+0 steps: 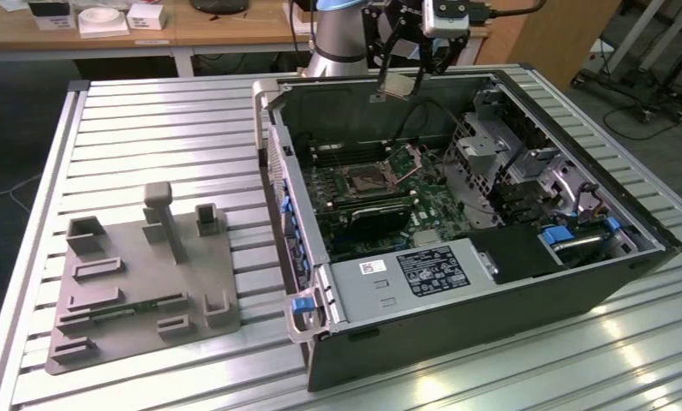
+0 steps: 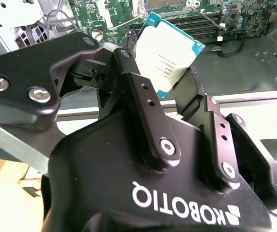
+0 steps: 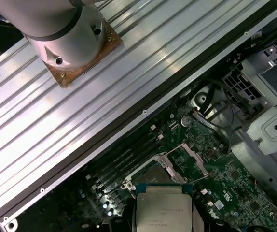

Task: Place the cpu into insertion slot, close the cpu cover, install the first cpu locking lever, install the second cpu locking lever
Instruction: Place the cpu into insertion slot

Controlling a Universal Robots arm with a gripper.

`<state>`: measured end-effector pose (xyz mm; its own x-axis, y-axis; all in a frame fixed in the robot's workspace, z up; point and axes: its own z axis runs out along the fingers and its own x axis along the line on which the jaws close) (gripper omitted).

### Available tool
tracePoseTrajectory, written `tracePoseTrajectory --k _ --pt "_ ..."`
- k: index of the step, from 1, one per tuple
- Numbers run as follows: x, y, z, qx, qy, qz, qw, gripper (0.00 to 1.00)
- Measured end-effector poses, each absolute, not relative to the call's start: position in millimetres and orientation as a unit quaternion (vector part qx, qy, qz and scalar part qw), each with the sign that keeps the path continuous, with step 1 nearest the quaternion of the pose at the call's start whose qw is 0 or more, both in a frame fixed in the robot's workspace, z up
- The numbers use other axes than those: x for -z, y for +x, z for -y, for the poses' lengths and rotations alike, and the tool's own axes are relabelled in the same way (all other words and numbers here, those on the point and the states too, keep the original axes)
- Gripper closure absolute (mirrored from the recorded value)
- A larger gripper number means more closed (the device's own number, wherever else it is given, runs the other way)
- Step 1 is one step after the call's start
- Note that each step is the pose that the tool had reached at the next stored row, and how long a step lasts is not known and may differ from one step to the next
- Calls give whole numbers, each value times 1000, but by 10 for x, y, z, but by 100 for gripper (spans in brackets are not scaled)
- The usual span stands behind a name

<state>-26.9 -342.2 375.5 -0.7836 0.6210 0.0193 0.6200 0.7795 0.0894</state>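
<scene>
We have the gripper [image 2: 161, 62] clamped on the cpu [image 2: 171, 42]; slot [image 1: 358, 181] well below it, cover [image 1: 413, 156] raised to admit it.

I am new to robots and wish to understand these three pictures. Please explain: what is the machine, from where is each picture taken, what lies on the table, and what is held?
The machine is one robot arm with a two-fingered gripper. The exterior view looks at the scene from a camera off the arm. It shows a ribbed metal table, and on it an open computer case and a grey holder tray. Both wrist views come from cameras riding on the arm. The gripper is shut on the cpu, a small silvery square chip, held above the case. Inside, on the green board, is the insertion slot, with the cpu cover raised open.
</scene>
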Motion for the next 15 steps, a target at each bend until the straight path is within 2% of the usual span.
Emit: tracePoseTrajectory --k 15 --pt "-3753 -279 3422 -45 373 -927 8 46"
